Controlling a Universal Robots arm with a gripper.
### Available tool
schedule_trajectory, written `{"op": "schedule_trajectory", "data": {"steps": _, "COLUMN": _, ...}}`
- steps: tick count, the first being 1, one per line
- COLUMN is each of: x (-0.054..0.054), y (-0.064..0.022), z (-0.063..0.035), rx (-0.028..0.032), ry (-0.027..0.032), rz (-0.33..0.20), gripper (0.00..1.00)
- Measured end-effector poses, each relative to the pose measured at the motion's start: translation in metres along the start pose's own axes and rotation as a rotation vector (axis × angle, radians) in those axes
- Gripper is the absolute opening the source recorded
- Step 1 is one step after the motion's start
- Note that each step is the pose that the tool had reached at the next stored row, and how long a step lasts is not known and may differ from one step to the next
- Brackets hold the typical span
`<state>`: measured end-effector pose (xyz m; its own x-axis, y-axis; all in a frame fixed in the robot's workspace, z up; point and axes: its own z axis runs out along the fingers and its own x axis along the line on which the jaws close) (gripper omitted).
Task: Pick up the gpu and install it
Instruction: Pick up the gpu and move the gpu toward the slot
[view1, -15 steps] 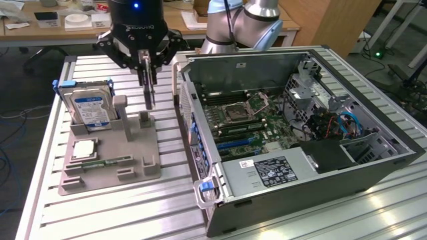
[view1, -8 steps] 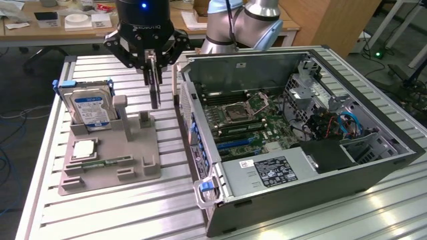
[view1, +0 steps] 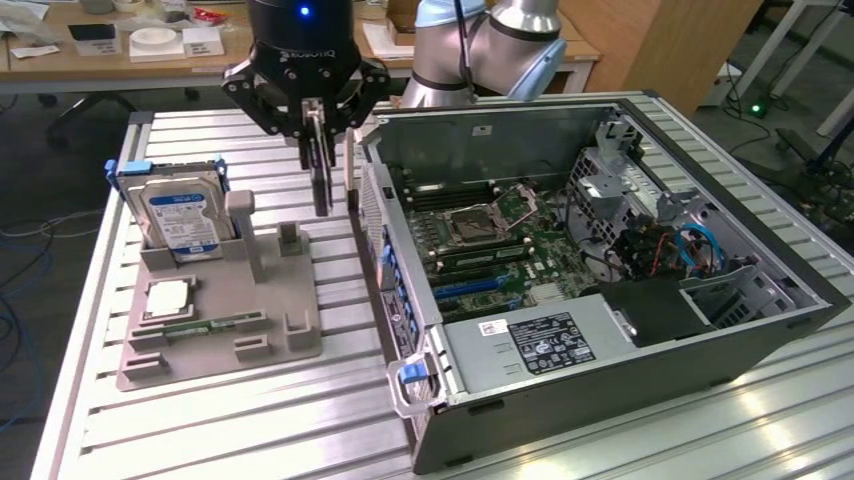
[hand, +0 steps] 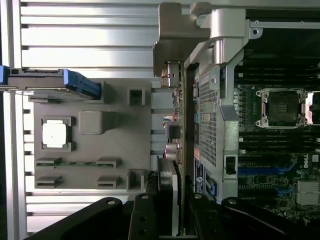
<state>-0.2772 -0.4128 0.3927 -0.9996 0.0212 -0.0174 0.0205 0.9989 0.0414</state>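
My gripper (view1: 324, 140) hangs above the table, between the grey fixture and the open computer case (view1: 747, 330). It is shut on the gpu (view1: 322, 190), a thin dark card seen edge-on that hangs straight down from the fingers. In the wrist view the gpu (hand: 169, 175) runs away from the black fingers (hand: 142, 215), and its pale metal bracket (hand: 175, 35) is at the far end. The card sits beside the case's rear wall, outside the case. The motherboard (view1: 494, 235) lies exposed inside, to the exterior view's right of the card.
A grey fixture (view1: 267, 330) at the exterior view's left holds an upright silver hard drive (view1: 184, 220), a processor chip (view1: 167, 298) and a green memory stick (view1: 220, 324). The case's power supply (view1: 541, 345) and cables (view1: 667, 250) fill its near and right parts.
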Motion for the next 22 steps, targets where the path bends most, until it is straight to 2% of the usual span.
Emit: {"op": "schedule_trajectory", "data": {"steps": 22, "x": -0.043, "y": 0.0009, "z": 0.0008, "rx": 0.0, "ry": 0.0001, "rz": 0.0, "gripper": 0.28}}
